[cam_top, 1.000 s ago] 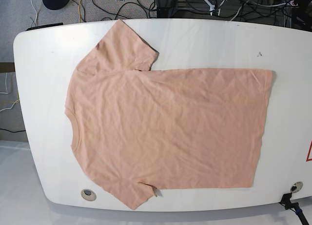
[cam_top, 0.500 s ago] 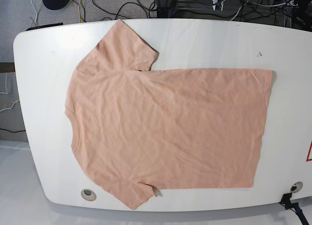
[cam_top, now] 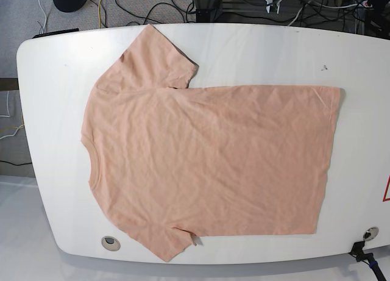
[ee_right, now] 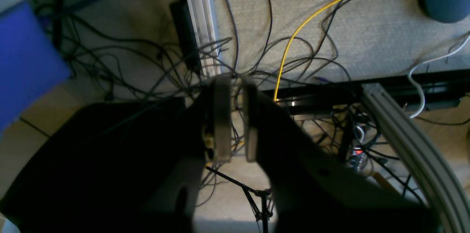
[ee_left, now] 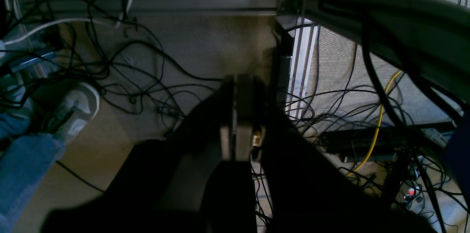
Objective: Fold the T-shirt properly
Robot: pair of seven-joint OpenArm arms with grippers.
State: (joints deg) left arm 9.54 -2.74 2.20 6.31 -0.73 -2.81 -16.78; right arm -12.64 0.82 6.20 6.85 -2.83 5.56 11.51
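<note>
Currently, the T-shirt lies spread flat on the white table, collar toward the base view's left, with no legible print or label showing. The left gripper is clenched empty over floor cables; the right gripper shows a narrow gap, holding nothing.

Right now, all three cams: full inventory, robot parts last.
T-shirt: 1, peach, spread flat on the table, collar toward base view's left.
Table: 1, white, fills base view.
Cables: many, mostly black, on the floor in both wrist views.
Yellow cable: 1, on the floor.
Shoe: 1, white and grey, left edge of left wrist view.
Left gripper: 1, dark, shut, over the floor.
Right gripper: 1, dark, narrow gap between jaws, empty, over the floor.
</note>
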